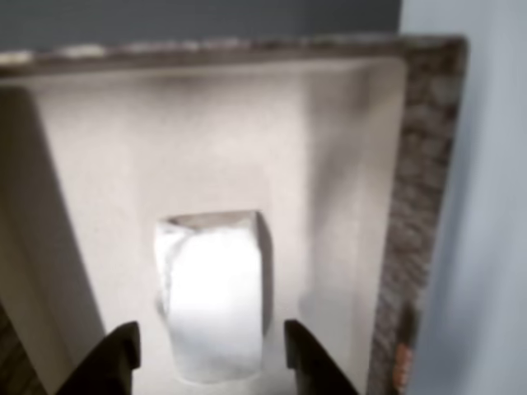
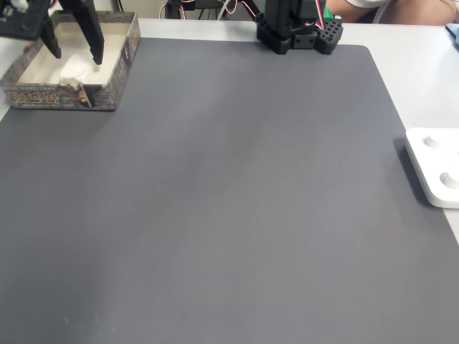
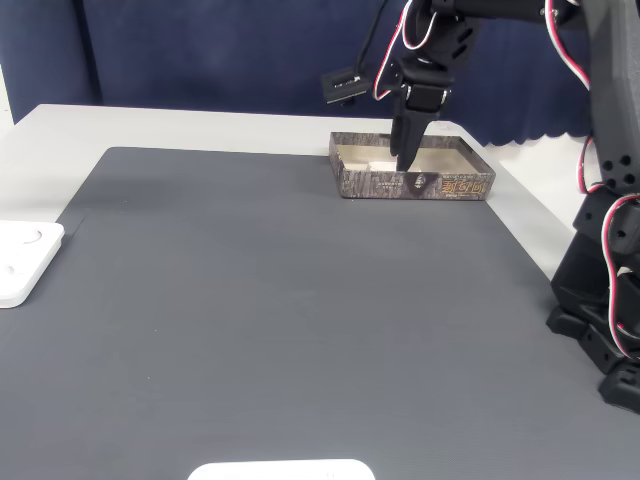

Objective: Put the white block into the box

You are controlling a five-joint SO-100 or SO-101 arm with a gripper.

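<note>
We see the white block (image 1: pixel 216 300) lying flat on the pale floor of the box (image 1: pixel 420 173) in the other view, near the bottom of the picture. The two dark fingertips of the gripper (image 1: pixel 210 354) stand one on each side of the block, spread apart, and they do not look to be touching it. So the gripper is wide and holds nothing. In a fixed view the box (image 2: pixel 118 68) sits at the far left corner of the grey mat (image 2: pixel 229 201), and the gripper (image 2: pixel 74 47) hangs over it with its fingers apart. The block (image 2: pixel 72 80) shows there as a pale bit on the box floor. In a fixed view from the other side the arm (image 3: pixel 440 45) reaches down into the box (image 3: pixel 415 184), and the gripper (image 3: pixel 405 152) points straight down inside it. A white slab (image 2: pixel 436 166) with round dimples lies at the mat's edge, well apart from the box.
</note>
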